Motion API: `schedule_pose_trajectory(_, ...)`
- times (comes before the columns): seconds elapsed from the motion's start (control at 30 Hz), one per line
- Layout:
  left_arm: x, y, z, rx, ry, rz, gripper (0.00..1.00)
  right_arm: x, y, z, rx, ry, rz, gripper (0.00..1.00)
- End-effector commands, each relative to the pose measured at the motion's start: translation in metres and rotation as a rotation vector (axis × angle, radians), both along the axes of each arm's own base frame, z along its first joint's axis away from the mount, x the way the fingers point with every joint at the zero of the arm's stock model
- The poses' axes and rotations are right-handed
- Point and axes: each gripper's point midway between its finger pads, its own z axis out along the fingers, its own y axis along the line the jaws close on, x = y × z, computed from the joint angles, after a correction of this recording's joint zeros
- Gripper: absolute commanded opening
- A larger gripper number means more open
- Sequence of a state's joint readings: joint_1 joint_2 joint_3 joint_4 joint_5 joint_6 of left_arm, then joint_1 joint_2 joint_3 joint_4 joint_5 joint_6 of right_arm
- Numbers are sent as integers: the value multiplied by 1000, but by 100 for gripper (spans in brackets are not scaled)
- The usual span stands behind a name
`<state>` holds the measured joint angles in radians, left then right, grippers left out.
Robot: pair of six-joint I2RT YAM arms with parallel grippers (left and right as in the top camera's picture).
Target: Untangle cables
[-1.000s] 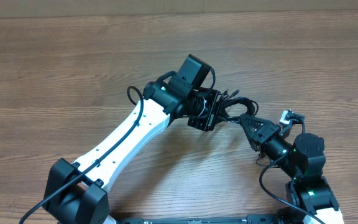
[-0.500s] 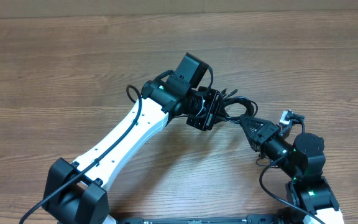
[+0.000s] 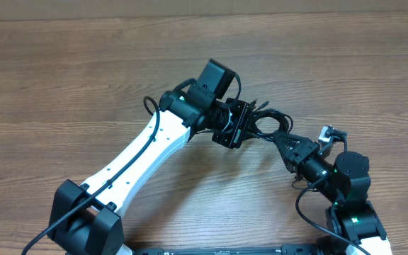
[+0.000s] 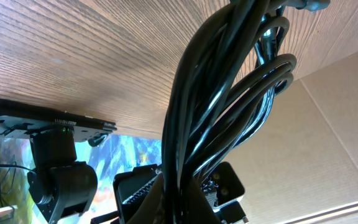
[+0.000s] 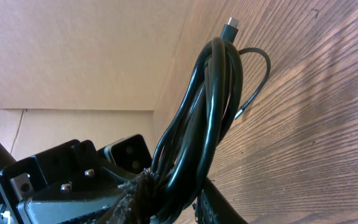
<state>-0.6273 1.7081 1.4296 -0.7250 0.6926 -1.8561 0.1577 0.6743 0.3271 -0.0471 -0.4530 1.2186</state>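
A bundle of thin black cables (image 3: 264,120) hangs between my two grippers above the wooden table. My left gripper (image 3: 241,126) is shut on one end of the bundle; in the left wrist view the twisted cords (image 4: 222,93) run up from between its jaws (image 4: 182,199). My right gripper (image 3: 280,137) is shut on the other end; in the right wrist view the looped cords (image 5: 210,106) rise from its jaws (image 5: 185,193), with a silver-tipped plug (image 5: 232,23) at the top. A thin loose cord end (image 5: 260,74) curls beside the bundle.
The wooden table (image 3: 83,71) spreads to the left and the back. A cardboard wall (image 3: 190,7) runs along the far edge. The left arm (image 3: 140,159) lies diagonally across the middle; the right arm base (image 3: 349,205) sits at the front right.
The left gripper with its end of the bundle has hardly moved. The right arm has not moved.
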Motion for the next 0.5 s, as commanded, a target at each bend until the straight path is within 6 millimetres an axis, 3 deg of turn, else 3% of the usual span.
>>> schedule_pose_trajectory(0.0,-14,-12,30,-117,-2,-83,4,-1,3,4,-10,-12,23,23)
schedule_pose_trajectory(0.47,1,3,36,-153,18,-49,4,-2,3,2,-15,-3,23,24)
